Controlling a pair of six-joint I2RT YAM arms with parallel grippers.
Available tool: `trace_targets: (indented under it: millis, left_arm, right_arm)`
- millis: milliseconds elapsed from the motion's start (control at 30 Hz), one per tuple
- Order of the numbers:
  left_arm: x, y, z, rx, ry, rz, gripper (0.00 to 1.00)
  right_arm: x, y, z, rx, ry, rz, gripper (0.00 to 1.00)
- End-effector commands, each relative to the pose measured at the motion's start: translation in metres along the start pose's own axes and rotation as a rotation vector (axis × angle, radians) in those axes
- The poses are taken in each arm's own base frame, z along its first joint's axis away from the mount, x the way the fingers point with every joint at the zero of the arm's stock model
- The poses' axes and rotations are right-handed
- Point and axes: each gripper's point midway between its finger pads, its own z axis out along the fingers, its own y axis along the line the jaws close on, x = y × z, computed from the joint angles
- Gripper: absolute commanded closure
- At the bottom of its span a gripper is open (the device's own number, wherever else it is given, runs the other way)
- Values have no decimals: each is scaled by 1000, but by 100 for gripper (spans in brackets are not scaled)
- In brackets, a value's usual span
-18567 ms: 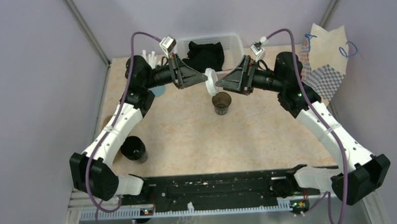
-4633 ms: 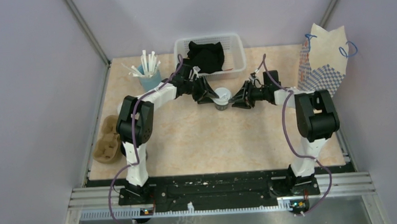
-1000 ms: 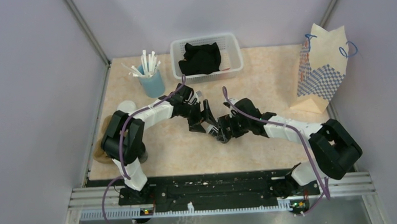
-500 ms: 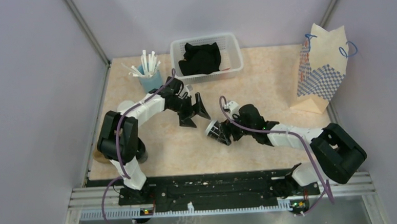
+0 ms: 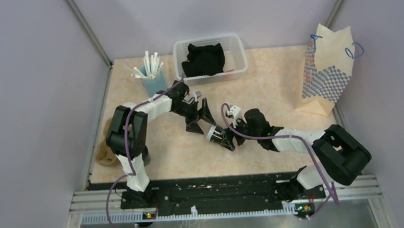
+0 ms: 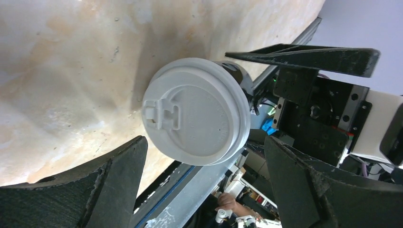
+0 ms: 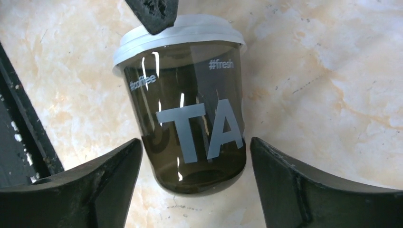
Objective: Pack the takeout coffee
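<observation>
Top external: beige marbled tabletop [image 5: 271, 89] under the coffee cup [image 5: 218, 135], lilac walls [image 5: 32, 102].

A white plastic basket [image 5: 238, 53] sits at the far edge of the beige marbled table [image 5: 277, 97], with a crumpled black cloth [image 5: 203, 60] inside it. Just to its left, a blue cup [image 5: 155, 85] holds a bunch of white straws [image 5: 150, 62] upright. At the far right stands a paper bag [image 5: 325, 73] with a blue checked pattern and blue handles, well apart from the basket.
</observation>
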Motion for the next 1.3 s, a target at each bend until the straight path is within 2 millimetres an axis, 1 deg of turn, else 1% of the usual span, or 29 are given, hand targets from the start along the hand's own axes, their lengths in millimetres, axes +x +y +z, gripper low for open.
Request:
trace_targets:
  millis: [0,33,100,133,233,267,333,433,500,567,633,733,800,867,933,967,1000,1067,1200,1267]
  left_arm:
    - [-5,3,-10,-62,-57,39,2]
    - [-6,5,-13,-75,-70,40,2]
    - [-9,8,-21,-94,-104,35,2]
    - [-9,10,-25,-97,-121,31,2]
    - [-9,15,-40,-72,-156,3,2]
    - [-8,15,-44,-63,-165,-2,2]
    - [-6,13,-53,-43,-175,-1,2]
    - [-1,13,-60,-34,-182,3,2]
    - [2,10,-62,-21,-180,5,2]
    - [5,6,-64,1,-175,8,2]
    - [8,-3,-66,35,-167,11,2]
    - [13,-16,-71,83,-154,20,1]
    - [15,-25,-75,107,-155,26,2]
    - [18,-30,-77,122,-147,22,1]
    - [18,-33,-79,122,-149,14,2]
    - [19,-36,-80,127,-149,11,2]
    - [19,-41,-82,142,-148,10,2]
    - [21,-54,-86,183,-139,17,1]
    - [31,-82,-90,221,-106,80,1]
    - [35,-88,-91,211,-101,95,2]
  right_arm:
    - [-7,-4,7,13,26,-63,4]
    - [-7,-4,7,15,29,-72,2]
    - [-6,-4,9,19,45,-72,1]
    - [-7,-4,11,18,54,-99,1]
    - [-8,-2,19,14,84,-157,1]
    - [-5,-1,22,12,99,-170,1]
    - [-3,1,27,-2,115,-184,1]
    - [0,7,33,-22,132,-224,5]
    - [0,10,35,-36,134,-236,10]
    - [-1,14,34,-65,125,-265,17]
    - [-5,16,31,-76,93,-291,21]
    - [-20,20,25,-78,35,-321,25]
    - [-32,27,21,-105,-11,-358,35]
    - [-45,30,16,-104,-74,-389,40]
    - [-56,32,12,-98,-115,-402,41]
    - [-65,35,10,-104,-140,-413,41]
    - [-69,38,8,-112,-155,-419,41]
    - [-88,45,0,-124,-218,-442,41]
    - [-115,53,-13,-123,-289,-474,40]
    - [-125,53,-17,-114,-310,-487,40]
